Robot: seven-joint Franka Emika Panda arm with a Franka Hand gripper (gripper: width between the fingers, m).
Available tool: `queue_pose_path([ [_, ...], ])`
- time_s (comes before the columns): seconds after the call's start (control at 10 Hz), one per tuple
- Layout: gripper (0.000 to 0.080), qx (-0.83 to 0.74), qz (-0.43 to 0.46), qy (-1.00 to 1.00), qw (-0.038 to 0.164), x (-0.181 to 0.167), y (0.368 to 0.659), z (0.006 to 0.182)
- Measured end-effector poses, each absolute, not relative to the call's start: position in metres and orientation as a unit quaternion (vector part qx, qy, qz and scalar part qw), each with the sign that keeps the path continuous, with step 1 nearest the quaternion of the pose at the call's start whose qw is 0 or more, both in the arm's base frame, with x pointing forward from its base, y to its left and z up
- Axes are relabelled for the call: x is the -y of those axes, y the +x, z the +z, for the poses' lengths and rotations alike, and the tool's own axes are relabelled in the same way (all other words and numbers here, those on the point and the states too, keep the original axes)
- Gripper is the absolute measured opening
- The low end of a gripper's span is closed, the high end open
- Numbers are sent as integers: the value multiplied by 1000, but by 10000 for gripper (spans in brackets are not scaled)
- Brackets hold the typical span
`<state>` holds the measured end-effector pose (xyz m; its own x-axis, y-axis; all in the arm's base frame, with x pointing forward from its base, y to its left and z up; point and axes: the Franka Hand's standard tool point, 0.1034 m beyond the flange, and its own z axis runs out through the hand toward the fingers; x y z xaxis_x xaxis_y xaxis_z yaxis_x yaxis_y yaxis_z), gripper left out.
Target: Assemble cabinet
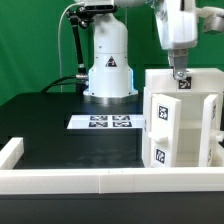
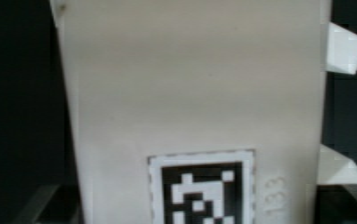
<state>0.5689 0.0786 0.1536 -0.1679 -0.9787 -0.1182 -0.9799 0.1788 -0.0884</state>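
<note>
No brand name shows; the printing is mostly square black-and-white marker tags, with a triangular warning sticker on the robot base. The cabinet (image 1: 178, 125) stands upright on the black table (image 1: 40, 125) at the exterior view's right, its base just behind the long low white border wall (image 1: 60, 180). It is a matte white plastic box with squared edges, two tags facing the camera one above the other, and a smaller tag on the top edge. The marker board (image 1: 107, 122), a thin flat white sheet with two rows of tags, lies on the table just beside the cabinet, in front of the robot base (image 1: 108, 65).

The gripper (image 1: 178, 76) comes down from above onto the cabinet's top edge. Its jaws stand wide, astride that upper edge; whether they actually press on the panel I cannot tell, since the fingertips are small here.

Only the exterior view shows the table, wall and base. The wrist view gives a close, blurred look down a smooth white cabinet panel (image 2: 175, 90) with one tag (image 2: 207, 190) at its near end, dark table beyond.
</note>
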Motion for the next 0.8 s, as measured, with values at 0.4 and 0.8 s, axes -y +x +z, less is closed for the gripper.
queue_pose_path([
  [0.4,642,-793,15,-603,84,-81,570,154],
  [0.8,797,-768,14,-632,97,-87,572,167],
])
